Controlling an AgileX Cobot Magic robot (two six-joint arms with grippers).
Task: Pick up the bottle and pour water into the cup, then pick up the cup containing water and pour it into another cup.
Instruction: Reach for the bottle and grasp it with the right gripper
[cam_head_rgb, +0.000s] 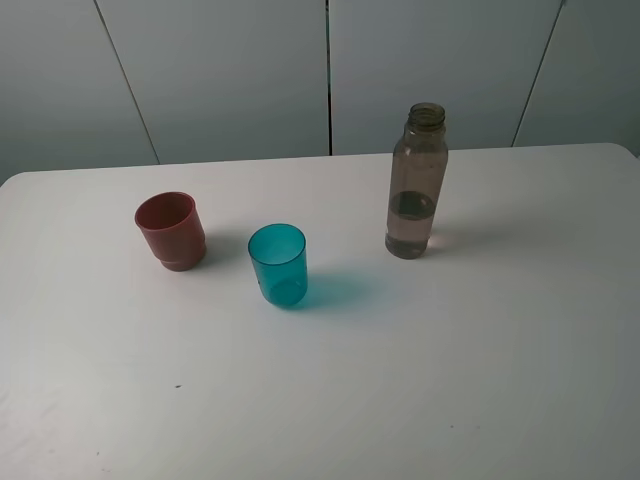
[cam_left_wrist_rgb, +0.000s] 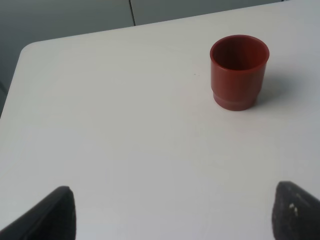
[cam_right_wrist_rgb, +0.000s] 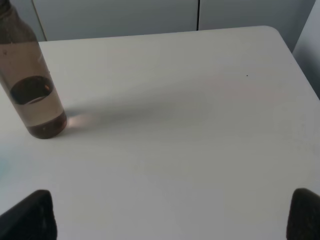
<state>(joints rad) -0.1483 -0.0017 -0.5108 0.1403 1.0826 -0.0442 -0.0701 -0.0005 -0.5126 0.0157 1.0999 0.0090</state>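
Note:
The smoky grey-brown bottle (cam_head_rgb: 416, 182) stands upright and uncapped on the white table (cam_head_rgb: 480, 380), right of centre, with some water in its lower part; the right wrist view shows it too (cam_right_wrist_rgb: 33, 85). The teal cup (cam_head_rgb: 278, 265) stands near the middle. The red-brown cup (cam_head_rgb: 171, 230) stands to its left, also seen in the left wrist view (cam_left_wrist_rgb: 239, 71). My left gripper (cam_left_wrist_rgb: 170, 212) is open, well short of the red-brown cup. My right gripper (cam_right_wrist_rgb: 172, 215) is open, away from the bottle. Neither gripper shows in the exterior view.
The table's far edge meets grey wall panels (cam_head_rgb: 330, 75). Its rounded corners show at the back left (cam_left_wrist_rgb: 30, 50) and back right (cam_right_wrist_rgb: 272, 32). A tiny dark speck (cam_head_rgb: 178, 386) lies on the front left of the table.

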